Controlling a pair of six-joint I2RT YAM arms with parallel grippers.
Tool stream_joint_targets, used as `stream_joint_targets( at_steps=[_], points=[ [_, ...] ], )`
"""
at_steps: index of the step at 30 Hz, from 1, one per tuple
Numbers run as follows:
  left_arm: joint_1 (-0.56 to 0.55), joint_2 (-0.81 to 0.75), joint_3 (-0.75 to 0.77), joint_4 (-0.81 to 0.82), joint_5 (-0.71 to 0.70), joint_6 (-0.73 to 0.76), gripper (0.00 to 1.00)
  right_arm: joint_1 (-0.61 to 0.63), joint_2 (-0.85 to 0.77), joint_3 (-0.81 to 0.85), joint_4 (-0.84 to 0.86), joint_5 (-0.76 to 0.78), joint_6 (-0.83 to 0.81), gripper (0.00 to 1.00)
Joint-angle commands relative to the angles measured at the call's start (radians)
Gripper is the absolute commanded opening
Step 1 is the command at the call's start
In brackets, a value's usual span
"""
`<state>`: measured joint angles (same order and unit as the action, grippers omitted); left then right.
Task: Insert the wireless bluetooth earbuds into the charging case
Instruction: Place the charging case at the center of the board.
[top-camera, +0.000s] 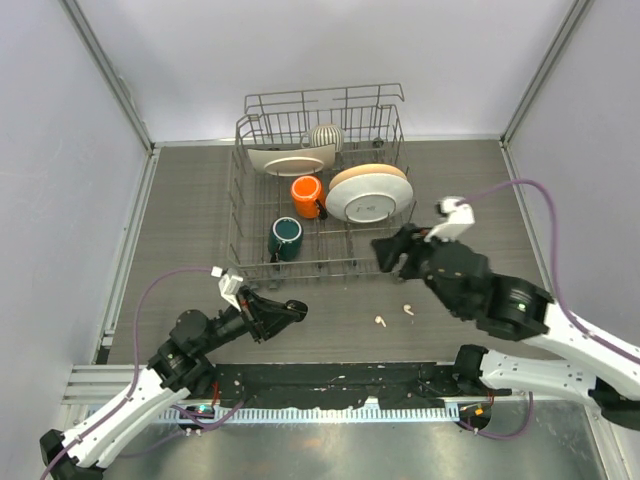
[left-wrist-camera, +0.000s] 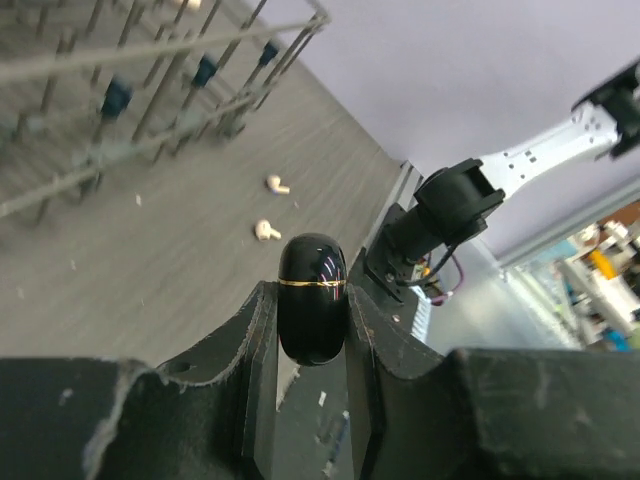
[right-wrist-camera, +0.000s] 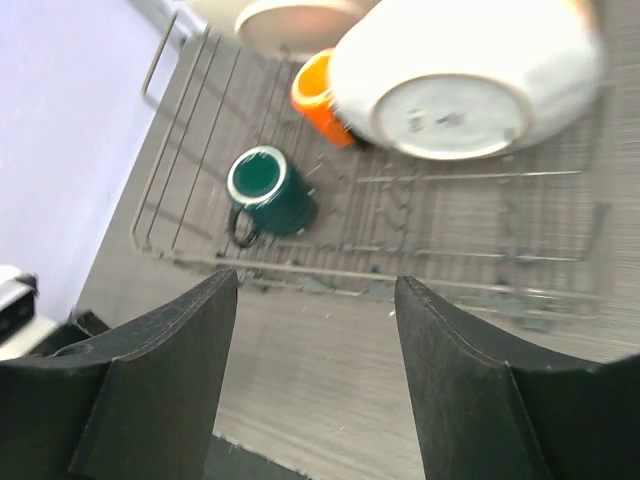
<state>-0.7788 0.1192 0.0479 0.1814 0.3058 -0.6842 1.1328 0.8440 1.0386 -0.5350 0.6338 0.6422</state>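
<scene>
Closest up is the left gripper (left-wrist-camera: 310, 295), and it's clamped right down on the charging case (left-wrist-camera: 312, 262), a glossy black egg-shaped thing with a thin gold line round it. The case sits upright between the two black fingers (left-wrist-camera: 245, 345), with its top half poking out above them. Lid looks shut to me, though from this angle I wouldn't swear to it. That hand hangs just in front of the dish rack (top-camera: 236, 215), off the left part of its near edge, roughly in line with the green mug (top-camera: 286, 238).

Moving out from there, two cream-white earbuds (top-camera: 380, 321) are lying loose on the table (top-camera: 180, 230). They're a bit in front of the rack's near edge, toward its right end. They're near each other but not touching, neither gripper is on them, and they're well apart from the case.

Over by the rack's near-right corner is the right gripper (right-wrist-camera: 315, 290), up above the table with its jaws spread wide and nothing between them. Its wrist cam looks straight through the gap at the rack's front rail.

Inside the rack, the green mug is at the near left and the orange mug (top-camera: 307, 195) is just behind it. A big white bowl (top-camera: 368, 192) is tipped on edge to the right with its foot showing, and a pale plate (top-camera: 292, 158) leans at the back left.
</scene>
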Motion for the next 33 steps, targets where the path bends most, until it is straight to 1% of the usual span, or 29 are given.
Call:
stream_joint_targets(
  at_steps=[1,2,3,6,8,12,13,15,16,17,19,20,21,22,23,24,25,26,27,28,29,30,31,32,33],
  points=[
    [-0.002,-0.016,-0.089,-0.132,-0.062,-0.273,0.00,-0.045,-0.115,-0.037,-0.075,0.173,0.054,0.70],
    [-0.005,-0.018,-0.103,-0.141,-0.066,-0.290,0.00,-0.047,-0.118,-0.029,-0.109,0.185,0.057,0.71],
    [-0.008,-0.013,-0.106,-0.172,-0.100,-0.319,0.00,-0.047,-0.115,-0.026,-0.124,0.193,0.060,0.71],
    [-0.008,0.023,-0.105,-0.203,-0.099,-0.334,0.00,-0.048,-0.105,-0.029,-0.143,0.205,0.070,0.72],
    [-0.010,0.066,-0.099,-0.203,-0.094,-0.330,0.01,-0.051,-0.091,-0.035,-0.145,0.207,0.079,0.72],
    [-0.011,0.180,-0.051,-0.258,-0.157,-0.322,0.01,-0.064,-0.071,-0.026,-0.145,0.222,0.077,0.73],
    [-0.011,0.254,-0.022,-0.258,-0.177,-0.318,0.01,-0.073,-0.066,-0.017,-0.145,0.221,0.076,0.73],
    [-0.011,0.333,0.029,-0.247,-0.189,-0.302,0.00,-0.087,-0.059,-0.011,-0.145,0.222,0.067,0.73],
    [-0.011,0.383,0.044,-0.225,-0.200,-0.295,0.01,-0.096,-0.051,-0.009,-0.145,0.219,0.063,0.74],
    [-0.013,0.480,0.061,-0.194,-0.197,-0.291,0.00,-0.120,-0.030,-0.011,-0.145,0.216,0.050,0.74],
    [-0.013,0.592,0.076,-0.104,-0.189,-0.291,0.05,-0.178,0.010,0.000,-0.167,0.184,0.021,0.76],
    [-0.016,0.637,0.087,-0.080,-0.182,-0.293,0.05,-0.283,0.048,0.009,-0.178,0.158,0.007,0.76],
    [-0.014,0.722,0.089,-0.057,-0.178,-0.294,0.05,-0.347,0.065,0.012,-0.181,0.054,-0.039,0.76],
    [-0.017,0.749,0.086,-0.010,-0.175,-0.298,0.06,-0.416,0.078,0.018,-0.174,-0.007,-0.061,0.77],
    [-0.017,0.776,0.080,0.003,-0.184,-0.307,0.08,-0.500,0.087,0.015,-0.163,-0.081,-0.082,0.77],
    [-0.019,0.796,0.075,0.007,-0.189,-0.310,0.11,-0.639,0.096,0.009,-0.148,-0.147,-0.122,0.77],
    [-0.019,0.801,0.072,0.007,-0.194,-0.311,0.13,-0.721,0.104,-0.011,-0.114,-0.268,-0.140,0.78],
    [-0.019,0.794,0.067,-0.003,-0.197,-0.316,0.13,-0.792,0.115,-0.020,-0.099,-0.326,-0.151,0.78],
    [-0.019,0.781,0.066,-0.019,-0.206,-0.322,0.18,-0.938,0.150,-0.025,-0.088,-0.389,-0.160,0.79],
    [-0.019,0.737,0.064,-0.063,-0.212,-0.322,0.20,-1.000,0.182,-0.022,-0.074,-0.522,-0.173,0.79],
    [-0.019,0.711,0.061,-0.086,-0.217,-0.324,0.26,-1.048,0.216,-0.019,-0.071,-0.561,-0.174,0.79],
    [-0.019,0.674,0.058,-0.114,-0.240,-0.324,0.33,-1.094,0.246,-0.017,-0.065,-0.597,-0.170,0.79],
    [-0.019,0.604,0.058,-0.176,-0.250,-0.325,0.40,-1.155,0.307,-0.009,-0.042,-0.615,-0.161,0.79],
    [-0.017,0.561,0.061,-0.222,-0.264,-0.325,0.50,-1.171,0.331,-0.009,-0.020,-0.602,-0.153,0.80],
    [-0.019,0.521,0.064,-0.264,-0.286,-0.321,0.51,-1.179,0.361,-0.008,-0.002,-0.599,-0.150,0.80]
  ],
)
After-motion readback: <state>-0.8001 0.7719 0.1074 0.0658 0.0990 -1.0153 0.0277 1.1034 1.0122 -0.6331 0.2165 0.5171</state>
